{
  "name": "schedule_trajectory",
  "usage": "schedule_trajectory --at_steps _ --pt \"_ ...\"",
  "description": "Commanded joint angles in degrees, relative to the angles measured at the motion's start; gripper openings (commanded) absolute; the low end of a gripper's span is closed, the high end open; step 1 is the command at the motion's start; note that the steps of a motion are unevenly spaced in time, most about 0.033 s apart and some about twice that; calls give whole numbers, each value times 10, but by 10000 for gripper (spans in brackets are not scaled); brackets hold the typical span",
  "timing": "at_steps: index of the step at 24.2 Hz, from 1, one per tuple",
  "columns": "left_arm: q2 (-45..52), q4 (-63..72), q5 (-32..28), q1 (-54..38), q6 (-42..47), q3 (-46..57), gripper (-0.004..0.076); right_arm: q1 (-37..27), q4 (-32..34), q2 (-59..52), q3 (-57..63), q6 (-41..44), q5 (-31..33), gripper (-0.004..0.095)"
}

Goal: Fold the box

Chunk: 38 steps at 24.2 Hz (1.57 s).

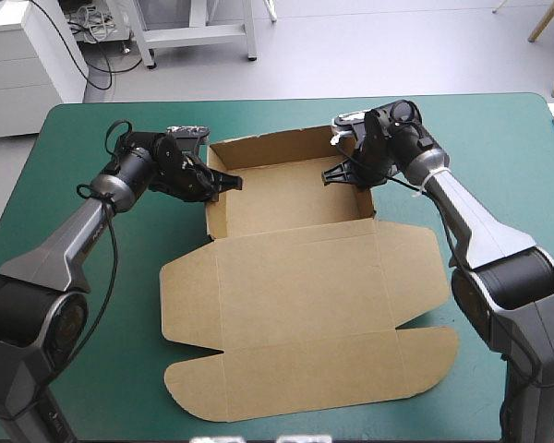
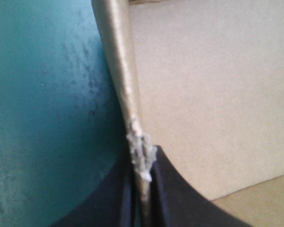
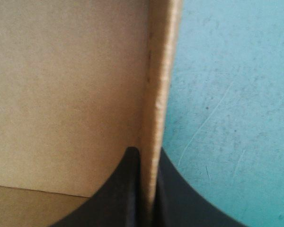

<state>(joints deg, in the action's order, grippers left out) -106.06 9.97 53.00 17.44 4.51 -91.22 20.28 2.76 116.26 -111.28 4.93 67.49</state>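
Box (image 1: 300, 305) — 1 | jaws — 2 pairs, each pinching a wall

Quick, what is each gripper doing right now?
Left gripper: shut on the box, at its left wall.
Right gripper: shut on the box, at its right wall.

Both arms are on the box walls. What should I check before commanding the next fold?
1. Jaws of the left gripper shut on the left wall of the box: ok.
2. Jaws of the right gripper shut on the right wall: ok.
3. Both side walls upright: ok.
4. The back wall raised: ok.
5. The lid flat on the teal-green cover, clear of both arms: ok.
6. Wall flaps fully tucked: cannot tell.
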Motion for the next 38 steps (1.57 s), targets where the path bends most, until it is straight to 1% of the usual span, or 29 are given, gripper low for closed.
schedule_trajectory --at_steps 1,6,9,12,15,17,18,19,20,21,22,25,26,28,29,32,35,38 --pt "-2 -3 -59 4 -19 -17 -8 -19 -6 -5 -19 -38 -26 -21" --pt "-49 -1 -64 4 -22 -18 -8 -22 -1 30 -19 -56 -44 -21" --pt "-54 -1 -60 4 -24 -19 -7 -22 -2 37 -19 -57 -44 -21" --pt "-50 3 -60 4 -50 -20 -7 -22 -2 35 -19 -57 -44 -19" --pt "-40 6 -33 4 -83 -41 4 -22 -2 32 -31 -55 -28 40" --pt "-37 6 -13 4 -88 -60 35 -22 -2 32 -51 -49 -10 110" --pt "-34 6 2 4 -96 -79 87 -22 -4 32 -76 -49 -5 191" --pt "-33 6 11 4 -100 -86 122 -22 -7 30 -89 -46 -5 221" --pt "-33 6 18 4 -102 -92 155 -22 -11 28 -100 -46 -5 247" --pt "-33 6 30 4 -104 -101 211 -22 -12 25 -113 -46 -5 274" --pt "-32 6 40 4 -110 -107 249 -22 -12 22 -123 -46 -5 293" --pt "-32 4 54 3 -122 -127 382 -22 -7 5 -139 -49 -5 310" --pt "-32 5 56 3 -120 -131 395 -22 -7 1 -139 -49 -5 310" --pt "-31 6 87 3 -118 -145 394 -22 -21 -14 -139 -55 -5 311" --pt "-30 4 125 3 -118 -164 394 -22 -28 -26 -139 -59 -5 330" --pt "-30 1 202 3 -118 -224 394 -22 -35 -55 -139 -59 -5 397" --pt "-18 8 200 3 -116 -283 394 -22 -34 -94 -139 -59 -5 404" --pt "8 8 200 3 -116 -314 394 -22 -32 -119 -139 -59 -5 404"
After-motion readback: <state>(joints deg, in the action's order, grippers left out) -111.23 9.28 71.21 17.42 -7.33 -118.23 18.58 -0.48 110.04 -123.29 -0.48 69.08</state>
